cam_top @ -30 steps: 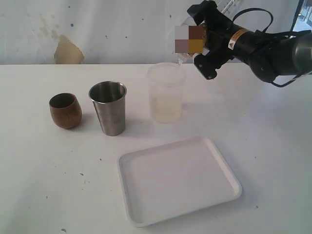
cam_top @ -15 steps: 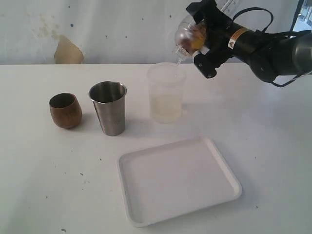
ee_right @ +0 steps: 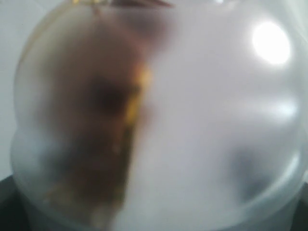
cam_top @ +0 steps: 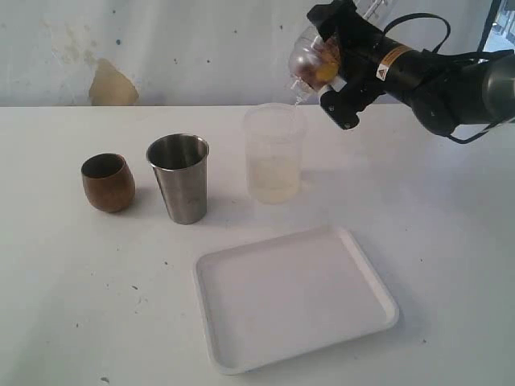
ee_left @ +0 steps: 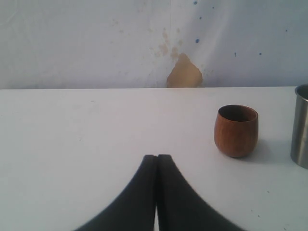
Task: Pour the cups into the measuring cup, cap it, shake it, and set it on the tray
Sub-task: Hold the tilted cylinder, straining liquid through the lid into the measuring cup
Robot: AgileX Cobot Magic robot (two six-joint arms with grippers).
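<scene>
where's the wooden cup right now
In the exterior view the wooden cup stands at the left of the table, beside the steel tumbler, not touching it.

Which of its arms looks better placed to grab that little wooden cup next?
Left. The left end effector is shut on nothing, and the wooden cup is in view ahead of it. The right end effector is occupied: it holds a clear container tipped over the translucent cup.

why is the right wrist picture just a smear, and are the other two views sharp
Right wrist view: a clear container fills the frame, fully out of focus, with one bright glare spot. Exterior view: sharp, even light, only faint shadows by the wooden cup and tumbler. Left wrist view: that cup is crisp; the left gripper is dark, soft-edged.
</scene>
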